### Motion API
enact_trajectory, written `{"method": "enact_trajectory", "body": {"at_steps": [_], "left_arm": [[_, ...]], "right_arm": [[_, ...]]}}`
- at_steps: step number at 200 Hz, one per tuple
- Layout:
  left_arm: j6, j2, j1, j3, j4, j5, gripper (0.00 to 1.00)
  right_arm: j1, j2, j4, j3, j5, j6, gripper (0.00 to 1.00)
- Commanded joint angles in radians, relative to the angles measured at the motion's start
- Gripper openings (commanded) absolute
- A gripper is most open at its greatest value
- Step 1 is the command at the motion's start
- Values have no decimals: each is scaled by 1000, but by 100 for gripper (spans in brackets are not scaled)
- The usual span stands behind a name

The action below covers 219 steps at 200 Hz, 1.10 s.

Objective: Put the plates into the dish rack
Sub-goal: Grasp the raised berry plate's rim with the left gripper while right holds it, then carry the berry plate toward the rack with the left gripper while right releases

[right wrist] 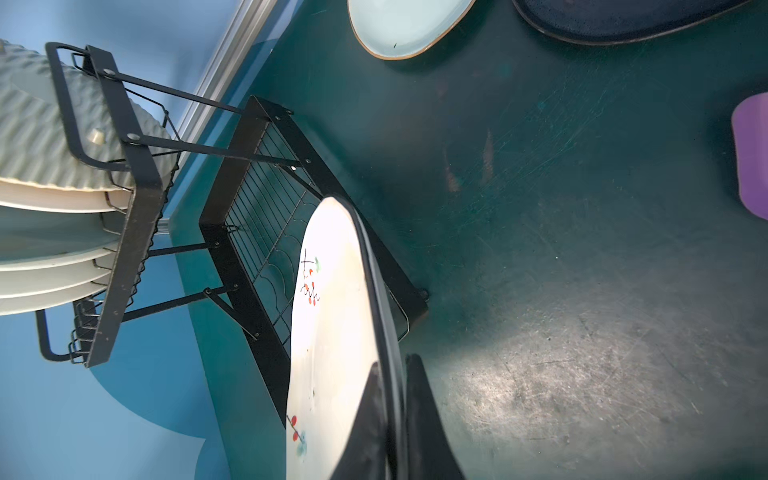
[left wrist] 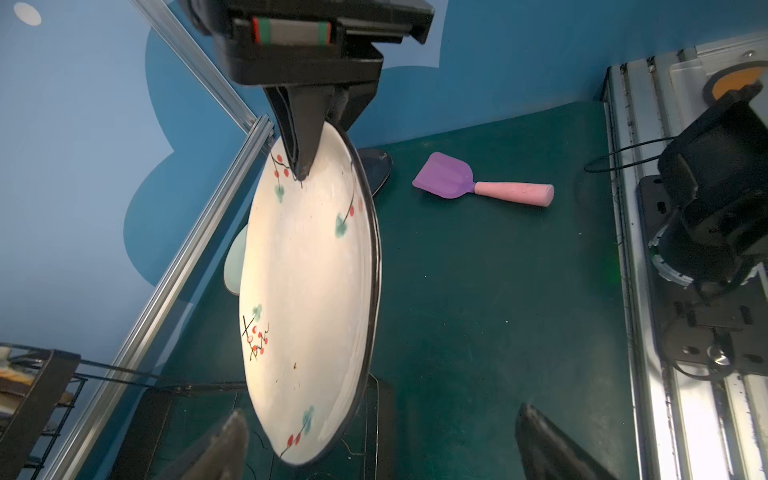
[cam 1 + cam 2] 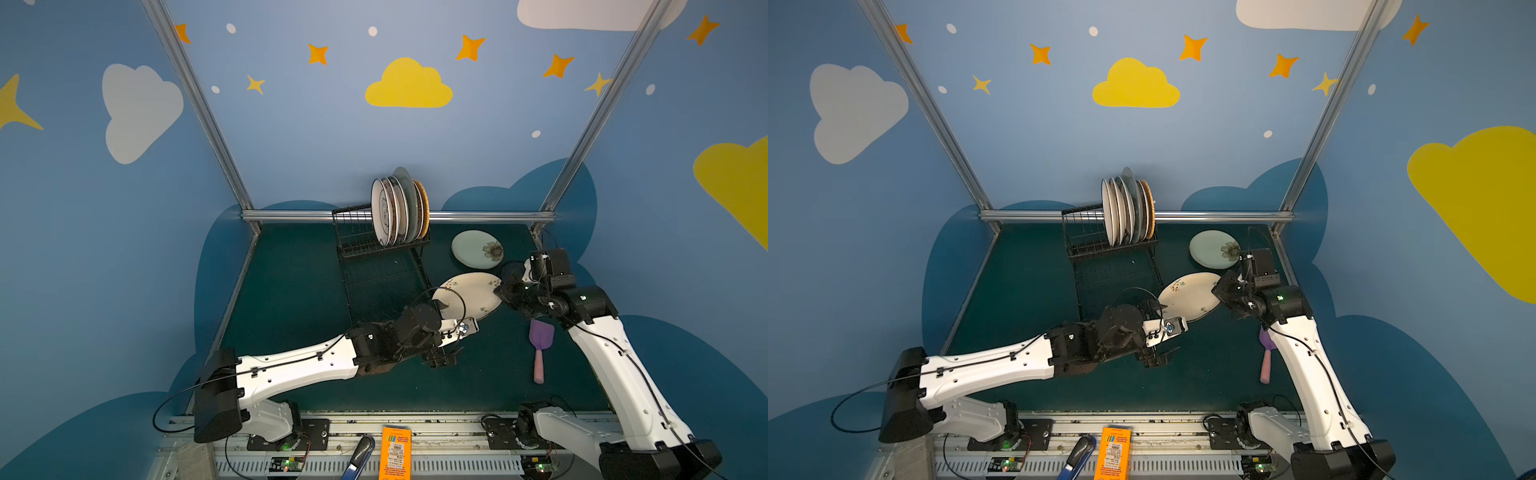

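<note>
My right gripper (image 1: pixel 394 365) is shut on the rim of a cream floral plate (image 3: pixel 469 297) (image 2: pixel 307 270) and holds it tilted in the air, over the right edge of the dish rack's tray (image 3: pixel 382 282). My left gripper (image 2: pixel 384 440) is open, and the plate's near end sits between its fingers without touching them. Several plates (image 3: pixel 399 212) (image 3: pixel 1127 212) stand upright in the dish rack (image 3: pixel 361 232) (image 1: pixel 137 208). A pale green plate (image 3: pixel 473 248) (image 1: pixel 407 25) lies flat at the back right. A dark navy plate (image 1: pixel 623 20) lies beside it, mostly hidden under my right arm in both top views.
A purple spatula with a pink handle (image 3: pixel 540 345) (image 2: pixel 478 185) lies on the green mat right of centre. An aluminium rail (image 3: pixel 478 216) runs behind the rack. An orange box (image 3: pixel 396 453) and a blue-black tool (image 3: pixel 359 455) lie on the front rail between the arm bases.
</note>
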State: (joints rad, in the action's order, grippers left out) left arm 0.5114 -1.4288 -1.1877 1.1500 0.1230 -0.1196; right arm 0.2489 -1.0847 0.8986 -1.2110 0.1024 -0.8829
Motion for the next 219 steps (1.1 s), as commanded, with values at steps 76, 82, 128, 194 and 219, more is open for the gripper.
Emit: {"method": "enact_trajectory", "body": {"at_steps": [76,82,128,194,219], "left_arm": [[10,-186,-7,140,-92,-109,47],[9,-189,-9,144,-95,-115,40],[-2,-212,-22,145,-125,-185,9],[-111,-82,-37,85,-93,-128,4],[-136,-9,-37,37,-78,-96,4]], "right_arm": [[7,58,-66,-22,60,-34,0],[7,58,-66,-21,62,-35,0],[8,56,-76,-19,86,-42,0],[17,19,-154,-60,156,9,29],[18,14,-253,-57,190,45,74]]}}
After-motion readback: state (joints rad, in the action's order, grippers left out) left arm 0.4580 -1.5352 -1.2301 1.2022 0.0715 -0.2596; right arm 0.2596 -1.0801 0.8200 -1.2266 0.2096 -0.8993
